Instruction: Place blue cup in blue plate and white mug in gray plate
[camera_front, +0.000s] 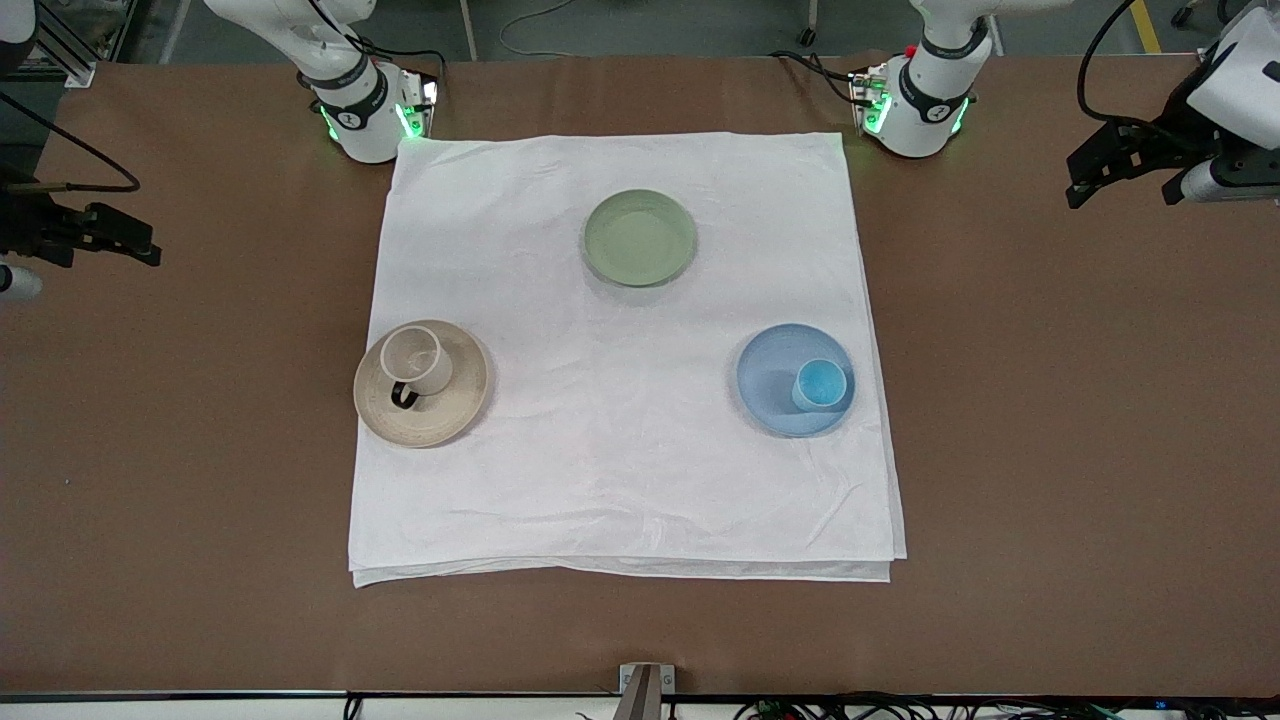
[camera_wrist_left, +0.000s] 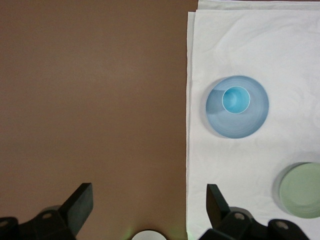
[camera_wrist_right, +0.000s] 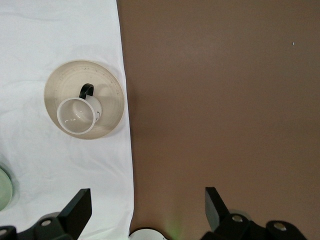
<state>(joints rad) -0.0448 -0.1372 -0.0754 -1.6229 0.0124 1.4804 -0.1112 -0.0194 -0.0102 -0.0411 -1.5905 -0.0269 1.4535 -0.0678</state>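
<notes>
The blue cup (camera_front: 820, 385) stands upright in the blue plate (camera_front: 765, 375) on the white cloth; both also show in the left wrist view, the cup (camera_wrist_left: 236, 100) on the plate (camera_wrist_left: 252, 117). The white mug (camera_front: 418, 362) stands upright in the gray plate (camera_front: 450, 415); the right wrist view shows the mug (camera_wrist_right: 77, 115) on the plate (camera_wrist_right: 112, 92). My left gripper (camera_front: 1120, 185) (camera_wrist_left: 150, 192) is open and empty, up over bare table at the left arm's end. My right gripper (camera_front: 120, 240) (camera_wrist_right: 147, 195) is open and empty, up over bare table at the right arm's end.
A white cloth (camera_front: 620, 480) covers the middle of the brown table. An empty sage-green plate (camera_front: 640, 238) lies on it farther from the front camera than the other two plates, between the arm bases; it also shows in the left wrist view (camera_wrist_left: 302, 190).
</notes>
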